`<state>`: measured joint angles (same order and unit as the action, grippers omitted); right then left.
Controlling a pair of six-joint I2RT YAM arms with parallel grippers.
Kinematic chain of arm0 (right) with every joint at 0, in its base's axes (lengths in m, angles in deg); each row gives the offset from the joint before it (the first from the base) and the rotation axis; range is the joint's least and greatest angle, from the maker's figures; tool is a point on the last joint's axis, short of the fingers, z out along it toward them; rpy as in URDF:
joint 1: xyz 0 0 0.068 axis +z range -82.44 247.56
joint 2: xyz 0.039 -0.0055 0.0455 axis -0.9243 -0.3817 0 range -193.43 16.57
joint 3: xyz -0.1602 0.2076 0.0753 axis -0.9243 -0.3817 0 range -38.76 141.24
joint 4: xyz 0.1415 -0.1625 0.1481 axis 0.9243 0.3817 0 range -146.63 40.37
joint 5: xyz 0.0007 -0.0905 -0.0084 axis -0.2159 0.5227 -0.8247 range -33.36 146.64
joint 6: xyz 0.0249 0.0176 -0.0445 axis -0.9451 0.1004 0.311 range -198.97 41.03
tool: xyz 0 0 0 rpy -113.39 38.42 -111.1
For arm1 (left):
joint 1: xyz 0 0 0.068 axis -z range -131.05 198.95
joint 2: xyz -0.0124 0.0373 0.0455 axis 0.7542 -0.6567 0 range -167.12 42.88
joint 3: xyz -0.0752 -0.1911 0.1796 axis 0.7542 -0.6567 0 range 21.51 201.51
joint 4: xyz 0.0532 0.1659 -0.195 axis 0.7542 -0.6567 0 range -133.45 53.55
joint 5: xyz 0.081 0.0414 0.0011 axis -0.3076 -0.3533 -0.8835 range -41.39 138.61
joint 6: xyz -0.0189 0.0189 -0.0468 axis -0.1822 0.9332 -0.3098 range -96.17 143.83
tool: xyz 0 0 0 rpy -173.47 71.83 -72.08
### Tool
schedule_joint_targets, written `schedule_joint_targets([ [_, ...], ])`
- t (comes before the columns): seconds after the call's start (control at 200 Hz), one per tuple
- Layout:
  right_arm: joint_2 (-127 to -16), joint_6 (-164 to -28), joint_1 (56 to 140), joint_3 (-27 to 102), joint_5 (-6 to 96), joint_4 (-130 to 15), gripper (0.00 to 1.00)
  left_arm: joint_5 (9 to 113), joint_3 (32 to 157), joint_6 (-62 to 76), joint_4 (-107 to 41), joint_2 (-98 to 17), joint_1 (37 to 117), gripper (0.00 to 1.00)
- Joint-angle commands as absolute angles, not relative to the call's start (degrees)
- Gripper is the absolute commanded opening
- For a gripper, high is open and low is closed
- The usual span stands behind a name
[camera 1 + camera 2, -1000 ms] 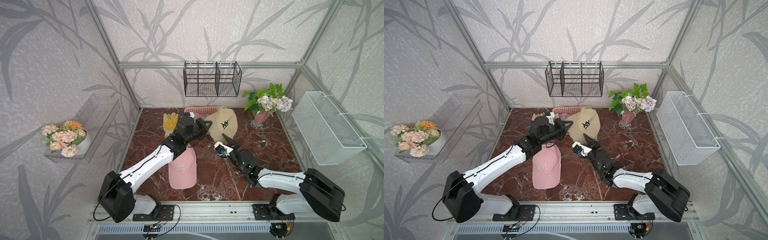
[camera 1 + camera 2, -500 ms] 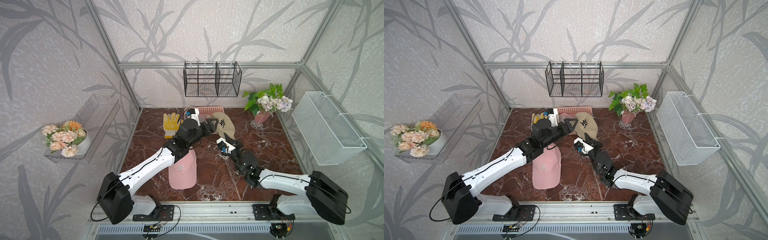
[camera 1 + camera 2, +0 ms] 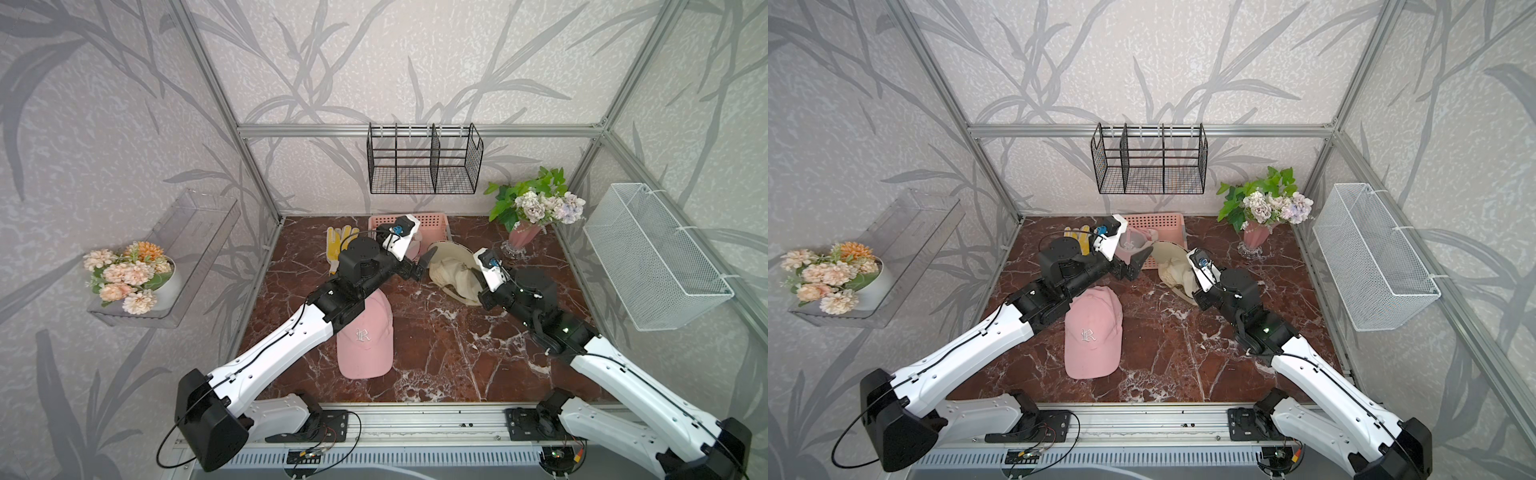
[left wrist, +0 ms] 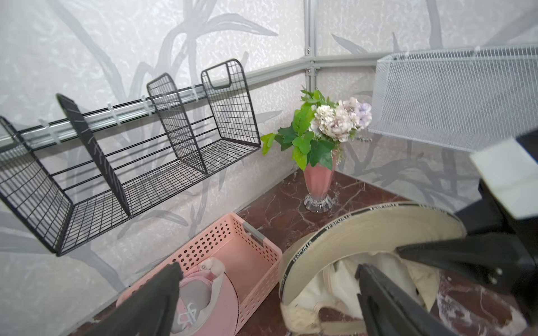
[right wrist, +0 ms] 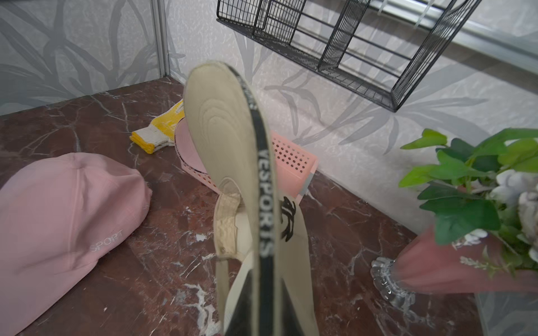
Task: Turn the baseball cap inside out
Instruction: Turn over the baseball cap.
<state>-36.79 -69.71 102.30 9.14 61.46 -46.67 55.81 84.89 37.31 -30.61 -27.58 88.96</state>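
**Beige cap [image 3: 451, 270] held by its brim, just right of centre in both top views, its crown crumpled and pale lining showing.**

The right hand [image 5: 260, 317] is clamped on the brim's taped edge and tips the cap on its side over the worktop [image 3: 436, 353], likely to anchor it while the crown is worked. The left hand [image 3: 422, 264], spread wide and empty, sits just beside the cap's left rim, seemingly placed to take fresh fabric. The turn looks only partly done. A pink cap [image 3: 365, 332] lies at lower centre, well apart, and the pink basket [image 3: 432, 222] stands behind.
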Motion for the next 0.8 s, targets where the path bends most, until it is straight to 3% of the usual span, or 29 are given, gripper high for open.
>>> schedule_joint_targets([
  [0.0, -36.1, -73.1, 101.7, 12.0, 52.8, -37.4, 0.00, 65.1, 88.1, 51.8, -35.9, -28.8, 89.0, 1.00],
  [0.355, -38.4, -71.0, 101.7, 15.9, 45.0, -33.8, 0.00, 79.0, 97.7, 62.3, -51.8, -38.2, 89.1, 1.00],
  [0.485, -38.3, -71.2, 101.8, 16.3, 45.0, -34.4, 0.00, 83.0, 101.5, 62.4, -57.0, -41.9, 89.2, 0.94],
  [0.695, -37.8, -72.4, 101.8, 15.8, 44.5, -37.2, 0.00, 84.9, 102.1, 61.2, -57.7, -44.5, 89.3, 0.58],
  [0.795, -37.1, -73.4, 101.7, 14.1, 44.5, -39.4, 0.00, 84.8, 102.1, 60.6, -57.6, -44.5, 89.3, 0.32],
])
